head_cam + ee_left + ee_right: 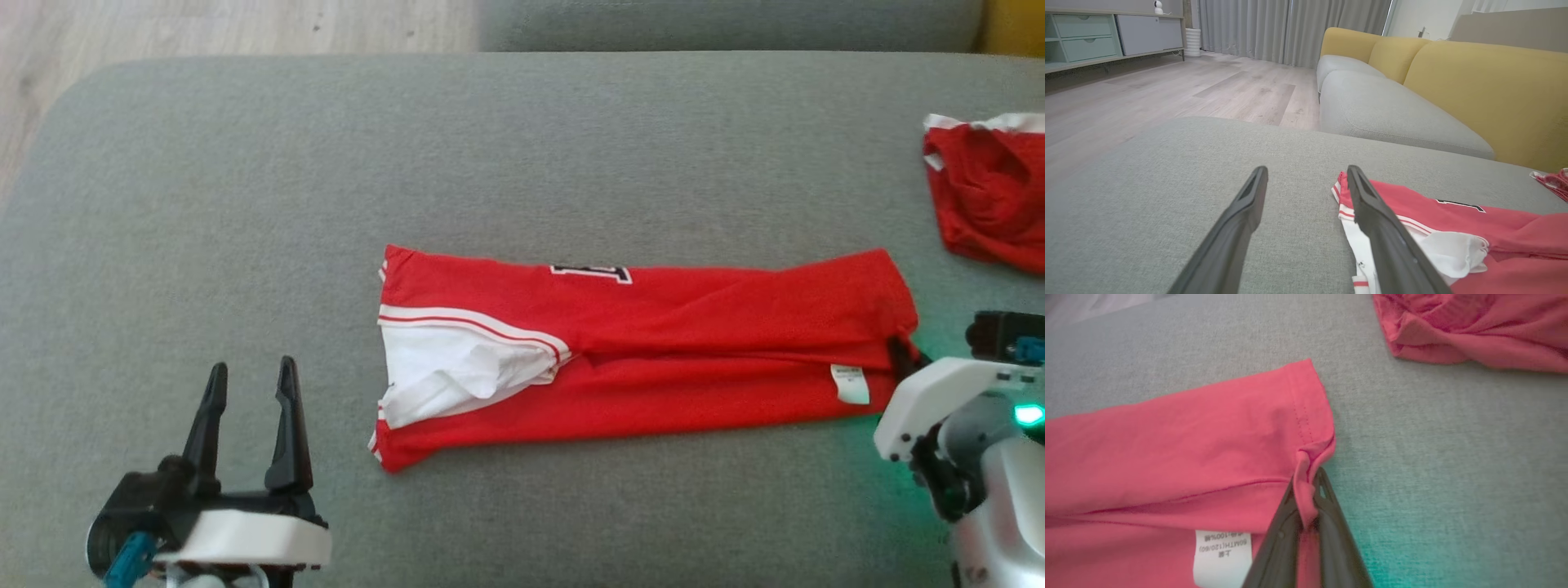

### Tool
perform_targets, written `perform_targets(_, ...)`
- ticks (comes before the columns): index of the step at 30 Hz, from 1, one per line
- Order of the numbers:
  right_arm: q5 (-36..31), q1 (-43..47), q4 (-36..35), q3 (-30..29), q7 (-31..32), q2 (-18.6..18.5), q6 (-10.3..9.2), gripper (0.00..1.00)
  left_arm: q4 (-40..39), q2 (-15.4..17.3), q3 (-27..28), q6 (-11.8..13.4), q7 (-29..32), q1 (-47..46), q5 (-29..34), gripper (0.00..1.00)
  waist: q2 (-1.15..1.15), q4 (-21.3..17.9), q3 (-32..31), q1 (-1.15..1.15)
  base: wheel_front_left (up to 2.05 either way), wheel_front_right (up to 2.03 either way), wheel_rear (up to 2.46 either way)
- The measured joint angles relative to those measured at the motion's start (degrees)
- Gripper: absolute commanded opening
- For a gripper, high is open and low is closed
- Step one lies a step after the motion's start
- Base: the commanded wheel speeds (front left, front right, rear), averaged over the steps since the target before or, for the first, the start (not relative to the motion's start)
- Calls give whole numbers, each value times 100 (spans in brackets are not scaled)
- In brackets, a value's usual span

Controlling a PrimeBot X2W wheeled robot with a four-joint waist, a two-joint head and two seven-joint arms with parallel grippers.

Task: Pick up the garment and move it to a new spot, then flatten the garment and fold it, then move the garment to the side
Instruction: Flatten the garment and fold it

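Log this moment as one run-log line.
red garment: folded lengthwise | right gripper: shut on its right-end hem | left gripper: open, touching nothing | crumpled red cloth: far right, untouched

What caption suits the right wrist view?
Right gripper pinches a hem corner of the red garment on the grey cushion.

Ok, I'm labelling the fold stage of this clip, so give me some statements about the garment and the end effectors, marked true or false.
1. The right end effector is shut on an end corner of the folded red garment. True.
2. The left end effector grips the garment's striped end. False: it is open, off to the side and holding nothing.
3. A white care label shows near the pinched end. True.
4. The crumpled red cloth lies on top of the folded garment. False: it lies apart from it on the grey cushion, further to the robot's right.
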Motion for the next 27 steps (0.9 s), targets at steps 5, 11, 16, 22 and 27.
perform_targets(5, 38, -20, -198, -222, -90, -242, 0, 0, 3, -3, -74, -1, 2, -4, 30, 100, 0, -152, -87, 0, 0, 0, 0)
perform_targets(11, 65, 69, -721, -606, -24, -390, 0, 0, 70, -11, -126, -5, 4, -3, 30, 100, 0, -303, -171, 0, 0, 0, 0)
perform_targets(16, 396, 348, -1325, -427, 99, -167, 0, 0, 116, -29, -212, -8, 55, -3, 30, 100, 0, -380, -250, 0, 0, 0, 0)
perform_targets(22, 853, 720, -2353, 247, 260, 167, 0, 0, 168, -48, -299, -62, 105, -4, 36, 100, 0, -354, -352, 0, 0, 0, 0)
perform_targets(27, 1043, 899, -2895, 804, 343, 304, 0, 0, 196, -41, -331, -107, 113, -5, 37, 100, 0, -271, -429, 0, 0, 0, 0)
